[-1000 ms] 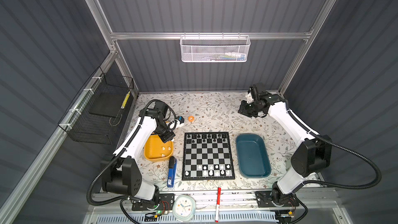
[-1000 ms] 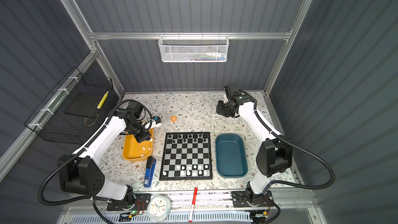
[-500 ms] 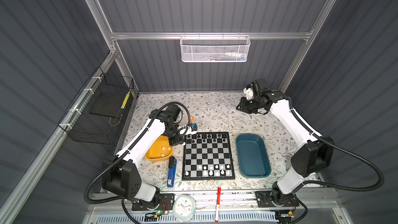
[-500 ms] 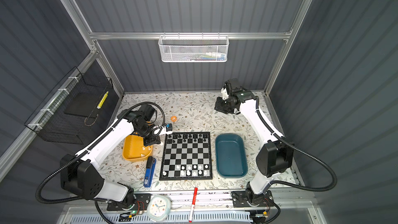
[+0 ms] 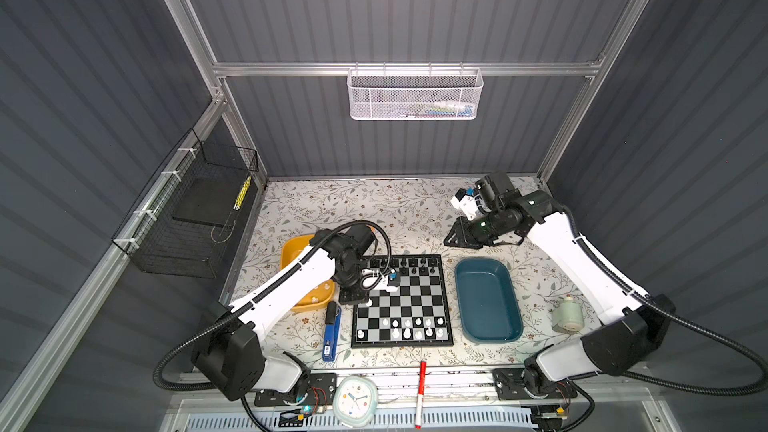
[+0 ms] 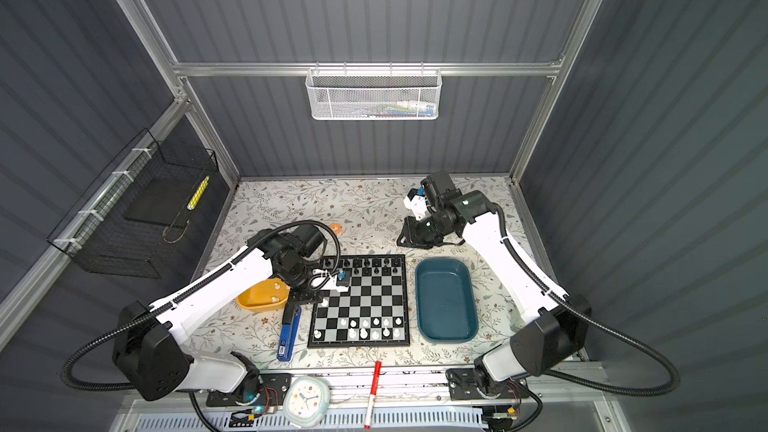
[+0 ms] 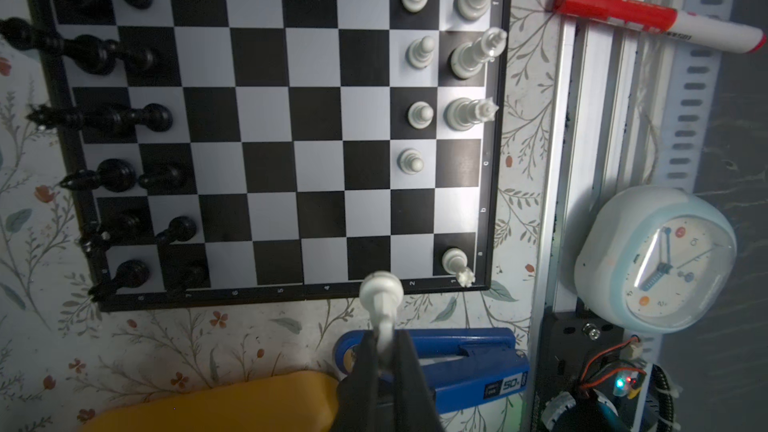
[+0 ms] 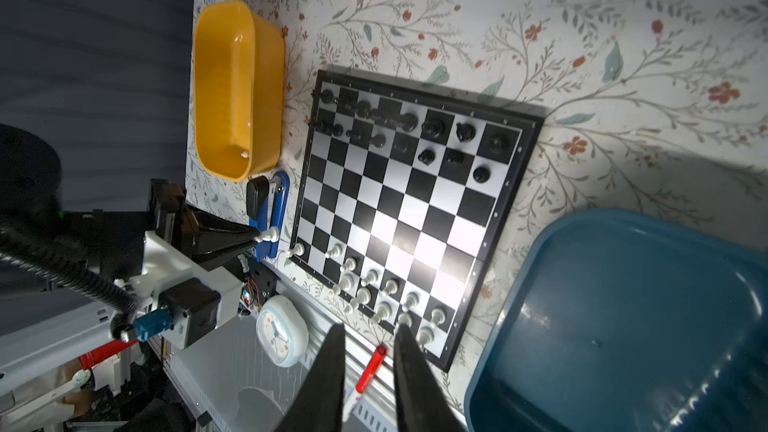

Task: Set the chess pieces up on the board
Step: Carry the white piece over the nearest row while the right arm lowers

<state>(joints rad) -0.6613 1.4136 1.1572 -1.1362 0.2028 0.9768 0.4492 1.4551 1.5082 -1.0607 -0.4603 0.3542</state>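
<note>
Clenched: left tool (image 7: 384,342) on white pawn (image 7: 380,295). Parted, empty: right tool (image 8: 370,330). Lower upright onto a vacant board (image 7: 266,118) square.

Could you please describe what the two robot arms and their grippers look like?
The left arm and right arm have white shells, black joints and black corrugated cables. The left gripper and right gripper have black, tapering wedge-shaped fingers. Small green lights glow on the right arm.
</note>
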